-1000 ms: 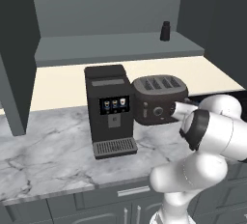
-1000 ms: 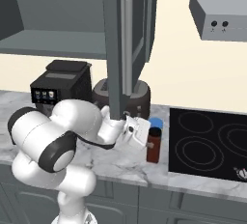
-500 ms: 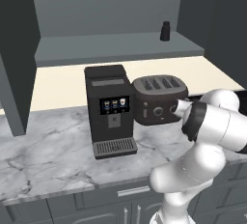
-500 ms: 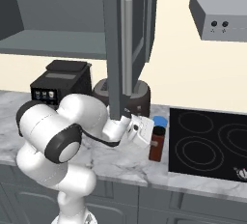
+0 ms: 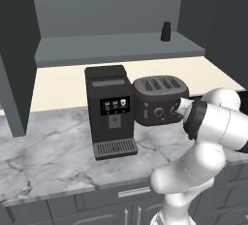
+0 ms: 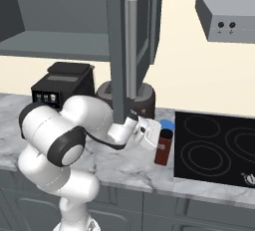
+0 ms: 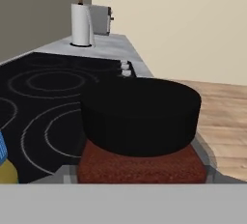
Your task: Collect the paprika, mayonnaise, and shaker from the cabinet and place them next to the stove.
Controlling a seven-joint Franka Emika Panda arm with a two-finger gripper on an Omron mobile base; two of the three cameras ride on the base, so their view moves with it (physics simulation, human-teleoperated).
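I see a grey marble counter (image 5: 43, 156) carrying most of the things. On it stand a black coffee machine (image 5: 110, 110) and, just beside it on the right, a dark four-slot toaster (image 5: 160, 100). Further right, the paprika (image 6: 163, 147) is held tilted in my gripper just beside the stove (image 6: 214, 147), with the mayonnaise (image 6: 167, 125) close behind it. Past the stove, a paper towel roll (image 7: 80, 24) stands on the counter. Above, the cabinet (image 5: 116, 48) shelf holds the shaker (image 5: 166, 31), near its right end.
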